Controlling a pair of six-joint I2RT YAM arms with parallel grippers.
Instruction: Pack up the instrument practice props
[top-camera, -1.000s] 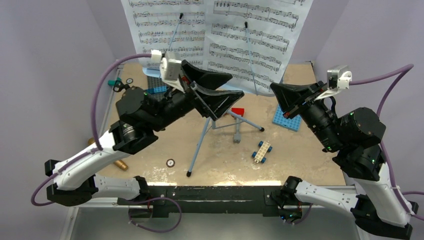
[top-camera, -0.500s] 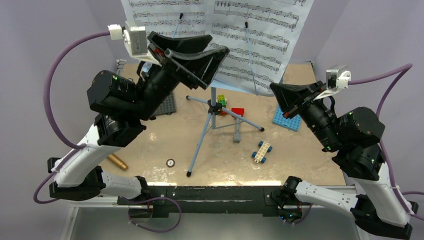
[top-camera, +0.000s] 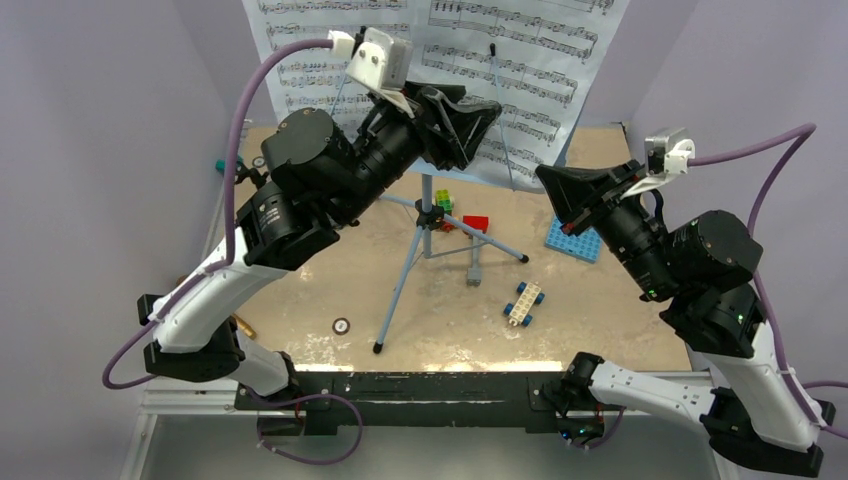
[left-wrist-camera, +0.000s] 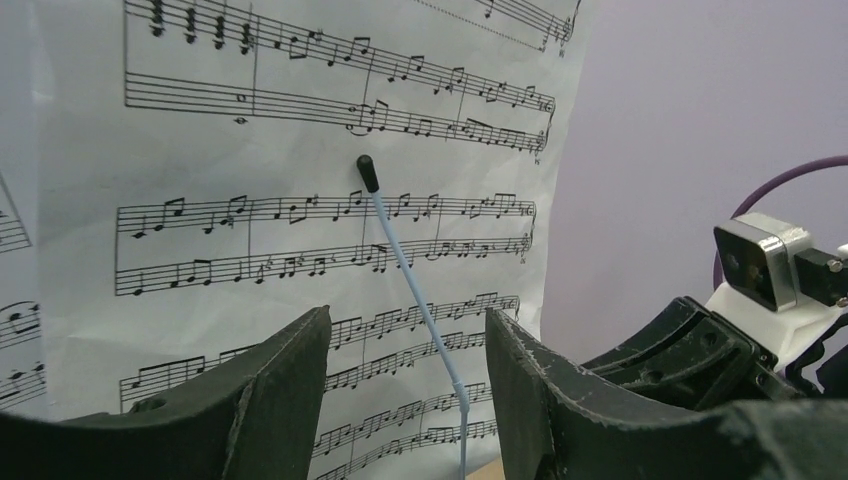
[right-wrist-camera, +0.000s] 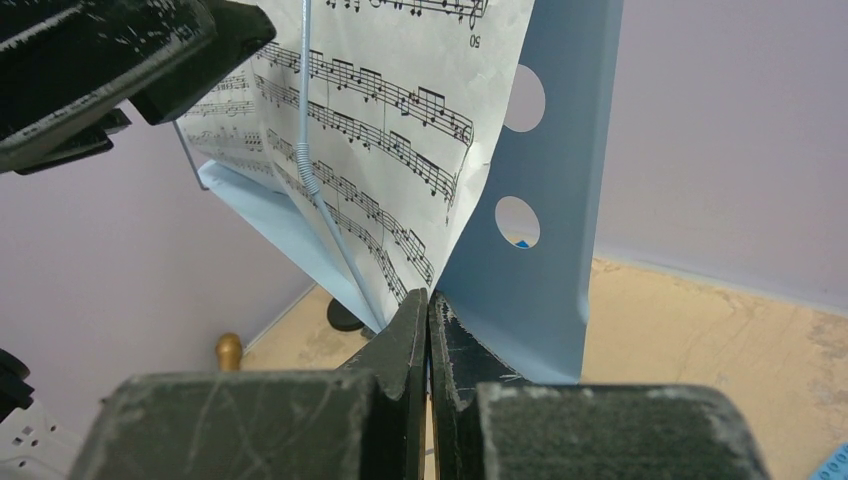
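Top external view, and we reckon nothing's packed yet: music stand (top-camera: 425, 215) upright mid bench (top-camera: 600, 310), sheet music (top-camera: 520, 60) on it, far side. Left end effector (left-wrist-camera: 405, 318) hovers wide open at the pages. Right end effector (top-camera: 545, 178) is shut, seemingly empty, near their right edge.

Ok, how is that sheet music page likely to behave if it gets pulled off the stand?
The sheet-music page looks thin and probably floppy: its edge bends away from the stand in the right wrist view. A wire page holder lies across it, so it may snag or tear. The thin tripod legs suggest a hard tug could tip everything.
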